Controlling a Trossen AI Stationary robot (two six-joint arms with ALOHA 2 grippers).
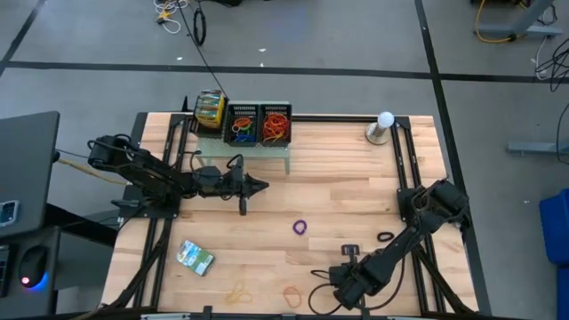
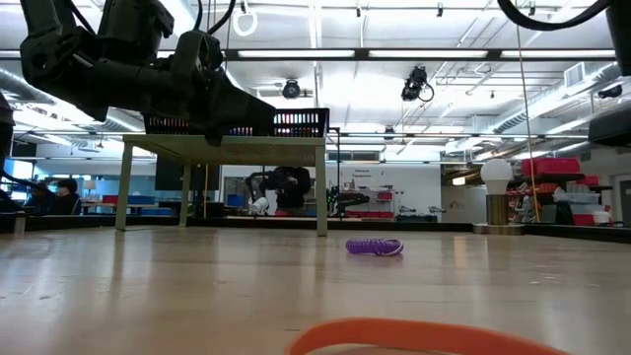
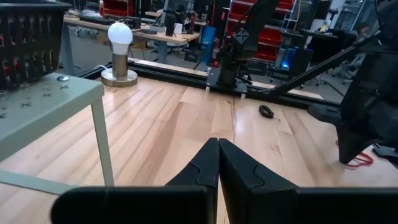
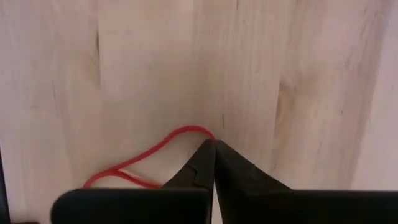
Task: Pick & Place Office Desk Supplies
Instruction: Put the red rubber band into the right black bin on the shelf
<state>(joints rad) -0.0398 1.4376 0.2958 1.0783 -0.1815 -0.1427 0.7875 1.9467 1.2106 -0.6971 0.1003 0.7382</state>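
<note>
Right gripper (image 4: 213, 144) was down at the table's 6 o'clock edge, fingers pressed together on the wood, tips on a red rubber-band loop (image 4: 146, 163). The loop trailed out flat to one side; whether the band was actually pinched could not be told.

Left gripper (image 1: 260, 186) hung idle near table centre, toward 10 o'clock, fingers together on nothing, just in front of the pale-green shelf (image 1: 244, 148).

Progress, judged from the layout: partly done. On the shelf at 12 o'clock, one mesh tray (image 1: 243, 125) held blue and green bands, another (image 1: 275, 125) held orange and red ones, and a stack of packets (image 1: 210, 108) sat beside them.

Left loose on the table:
- purple band (image 1: 300, 228), centre
- black band (image 1: 385, 236), 4 o'clock
- orange band (image 1: 292, 292) and tan band (image 1: 236, 294), 6 to 7 o'clock
- green-white packet (image 1: 195, 257), 8 o'clock

Several picks looked outstanding. A lamp bulb (image 1: 384, 124) stood at 1 o'clock, clear of the work.
</note>
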